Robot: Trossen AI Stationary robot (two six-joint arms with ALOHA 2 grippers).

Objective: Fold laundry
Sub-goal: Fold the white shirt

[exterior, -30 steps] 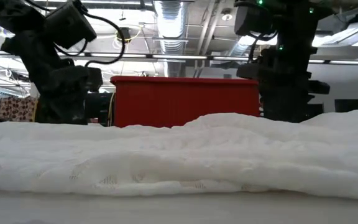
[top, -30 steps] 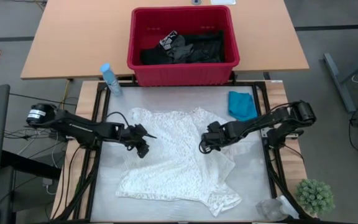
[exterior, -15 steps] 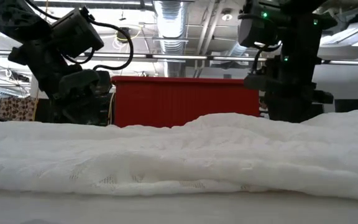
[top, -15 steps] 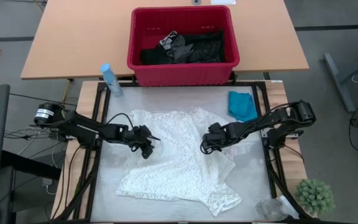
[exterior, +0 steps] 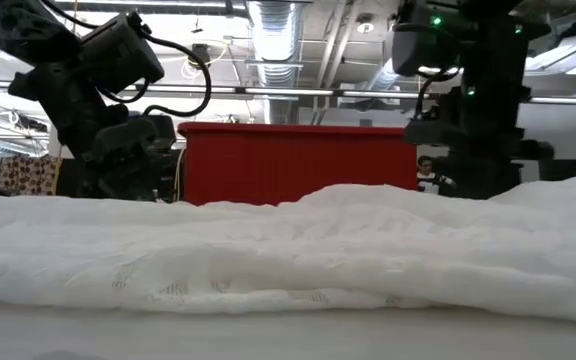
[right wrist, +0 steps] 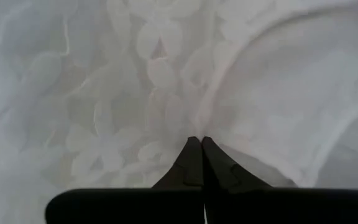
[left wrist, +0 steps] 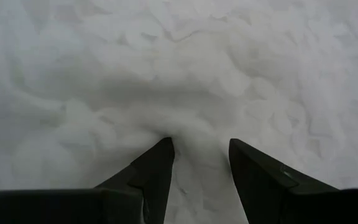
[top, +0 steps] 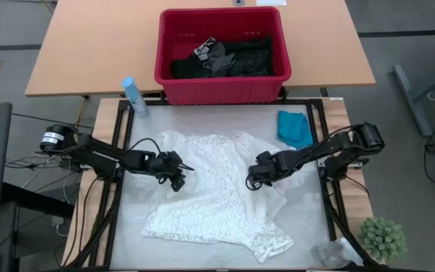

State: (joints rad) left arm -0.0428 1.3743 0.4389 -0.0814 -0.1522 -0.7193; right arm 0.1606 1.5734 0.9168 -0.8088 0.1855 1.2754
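The white lacy garment (top: 217, 193) lies spread flat in the middle of the table. My left gripper (top: 177, 178) stands open over its left part, fingertips down on the cloth (left wrist: 201, 149). My right gripper (top: 253, 180) is shut on its right part (right wrist: 197, 144). A small teal garment (top: 294, 128) lies on the table at the far right. Black and dark grey garments (top: 225, 59) lie heaped in the red basket (top: 174, 85) beyond the table's far edge. In the low view the white garment (exterior: 288, 260) hides both grippers' fingertips. My left gripper sets both open fingertips (left wrist: 163, 149) down on the garment's left part from above, slanting in from the table's left. A small ridge of cloth (left wrist: 197, 134) rises between them, and the garment lies on the table. My right gripper pinches the garment's right part (right wrist: 199, 127) at its shut fingertips, slanting down from the table's right. A crease runs away from the tips; one layer or several, I cannot tell. The garment lies on the table.
A blue spray bottle (top: 133, 96) stands at the table's far left corner. A small green plant (top: 382, 238) and a clear plastic thing (top: 329, 254) are at the near right corner. The red basket (exterior: 298, 160) rises behind the garment in the low view.
My right gripper has shut its fingers on the white garment and shifted slightly toward the table's right. My left gripper has edged a little toward the garment's middle and stays open. The garment has stayed flat on the table.
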